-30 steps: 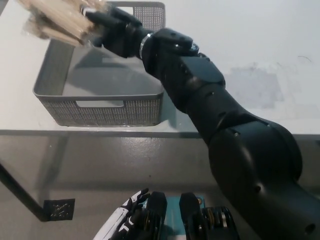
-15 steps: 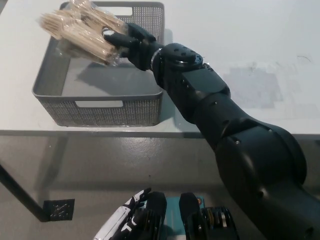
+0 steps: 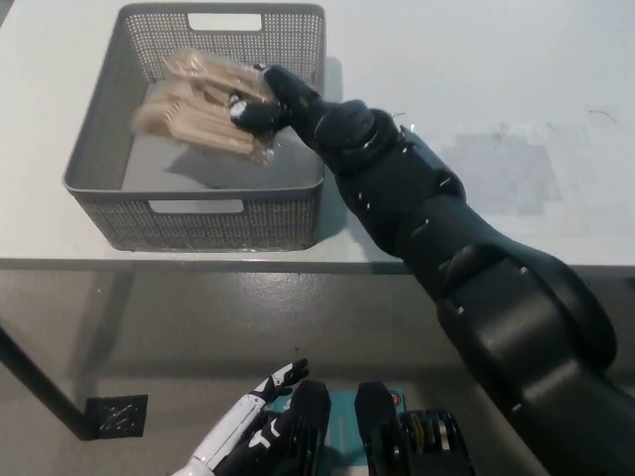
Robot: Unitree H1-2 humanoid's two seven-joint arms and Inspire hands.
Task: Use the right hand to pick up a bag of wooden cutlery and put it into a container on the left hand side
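A clear bag of wooden cutlery (image 3: pixel 196 103) hangs inside the grey mesh basket (image 3: pixel 94 188) at the table's left, just above its floor. My black right hand (image 3: pixel 270 105) is shut on the bag's right end, reaching over the basket's right wall. The bag looks blurred. My white left hand (image 3: pixel 241 428) rests low at the picture's bottom left, below the table edge, with its fingers spread.
The basket stands on a white table (image 3: pixel 496 99) whose front edge runs across the middle of the picture. A faint grey smudge (image 3: pixel 501 169) marks the tabletop to the right of my arm. Grey floor lies below.
My right hand has lowered the bag from above the basket's far left corner down into the basket, moving toward me and to the right. The left hand has barely shifted.
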